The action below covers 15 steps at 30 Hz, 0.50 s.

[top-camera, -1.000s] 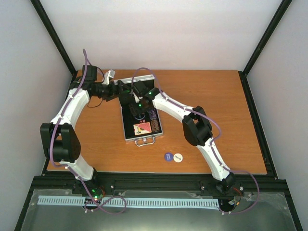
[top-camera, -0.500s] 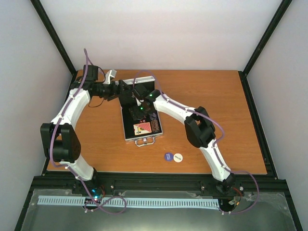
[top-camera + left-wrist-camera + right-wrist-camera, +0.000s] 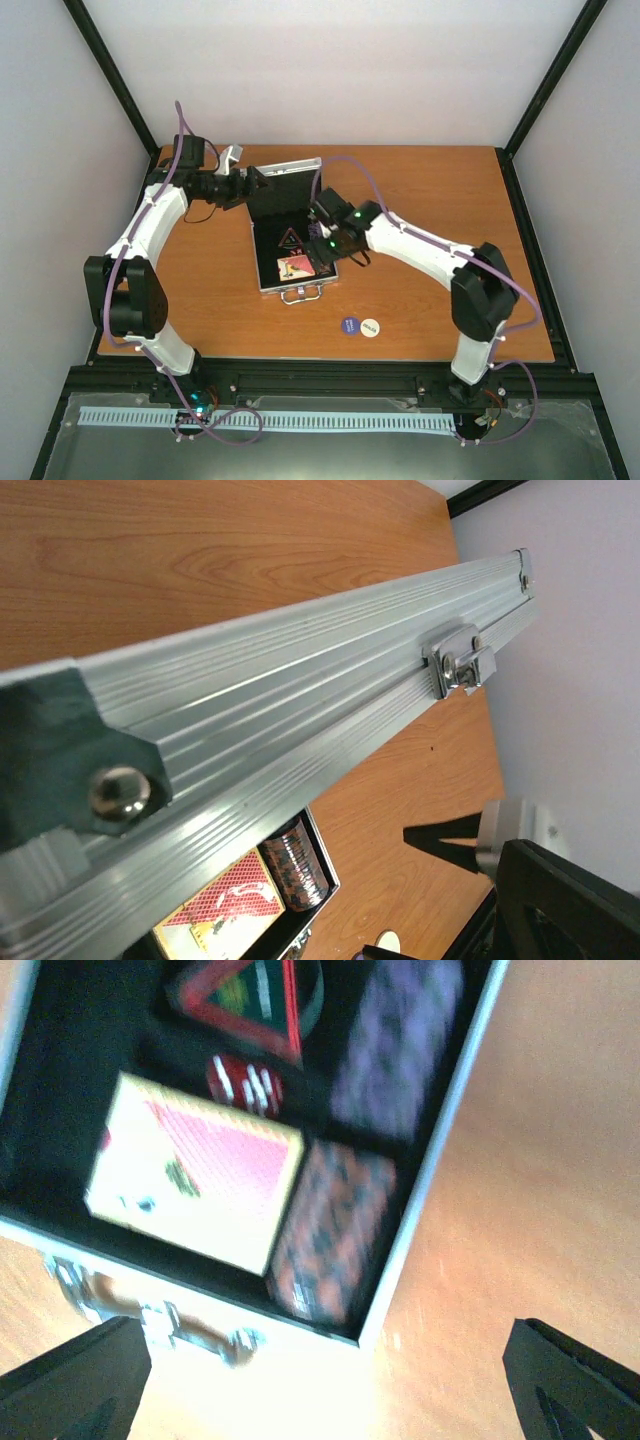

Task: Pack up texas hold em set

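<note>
1. Mid-tabletop (image 3: 450,200): silver case (image 3: 296,287) lies open. Its long axis runs near to far with a slight slant, and the handle (image 3: 302,295) is at the near end.
2. Lid (image 3: 285,195) is raised at the far end, with its black lining facing the arms. Left wrist view shows its ribbed aluminium edge and one latch (image 3: 460,660).
3. Inside the case: pink-orange card box (image 3: 294,267) sits toward the handle and a black triangle (image 3: 289,238) with a red border lies beyond it. Dark chip stacks (image 3: 335,1230) run along the right wall, and a small red piece (image 3: 245,1085) lies between box and triangle.
4. Writing: print on the card box is blurred and unreadable.
5. Blue disc (image 3: 349,325) and white disc (image 3: 370,327) lie side by side on the tabletop, near the handle. The white one carries dark lettering too small to read.
6. Right end effector (image 3: 322,250) hangs over the case's right side, its fingers spread wide and holding nothing.
7. Left end effector (image 3: 250,185) is at the lid's left edge with its jaws spread. Cannot tell whether it touches the lid.
</note>
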Available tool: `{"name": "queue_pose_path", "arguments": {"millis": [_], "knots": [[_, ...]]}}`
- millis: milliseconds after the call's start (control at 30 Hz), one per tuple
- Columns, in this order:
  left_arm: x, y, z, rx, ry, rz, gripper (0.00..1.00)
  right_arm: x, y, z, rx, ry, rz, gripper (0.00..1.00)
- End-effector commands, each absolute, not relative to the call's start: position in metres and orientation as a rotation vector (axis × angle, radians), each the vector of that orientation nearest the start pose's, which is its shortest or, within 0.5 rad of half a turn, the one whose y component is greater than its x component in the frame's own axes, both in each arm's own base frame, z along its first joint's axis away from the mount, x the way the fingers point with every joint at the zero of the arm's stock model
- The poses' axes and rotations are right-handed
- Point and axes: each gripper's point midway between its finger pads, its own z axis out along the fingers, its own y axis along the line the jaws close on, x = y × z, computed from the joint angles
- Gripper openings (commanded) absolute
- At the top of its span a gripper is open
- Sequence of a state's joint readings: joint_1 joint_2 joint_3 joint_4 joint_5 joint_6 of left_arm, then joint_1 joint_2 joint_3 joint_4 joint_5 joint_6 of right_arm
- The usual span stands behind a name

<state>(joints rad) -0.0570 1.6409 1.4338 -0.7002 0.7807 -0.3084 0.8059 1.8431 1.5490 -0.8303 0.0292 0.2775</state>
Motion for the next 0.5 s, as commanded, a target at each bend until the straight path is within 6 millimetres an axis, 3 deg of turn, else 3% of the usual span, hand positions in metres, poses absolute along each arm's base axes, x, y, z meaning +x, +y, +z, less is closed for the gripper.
{"name": "queue_pose_path", "arguments": {"millis": [0,133,267,467], "knots": [[0.410,-0.145,0.253,0.096,2.364,-1.095,1.00,0.267,0.283,0.102,-0.777,2.754,0.226,0.99],[0.410,-0.144,0.253,0.095,2.367,-1.090,1.00,0.227,0.260,0.078,-0.873,2.822,0.193,0.97],[0.409,-0.143,0.249,0.097,2.376,-1.075,1.00,0.197,0.256,0.059,-0.981,2.854,0.184,0.95],[0.409,-0.143,0.249,0.094,2.377,-1.077,1.00,0.182,0.264,0.040,-1.003,2.881,0.250,0.91]]}}
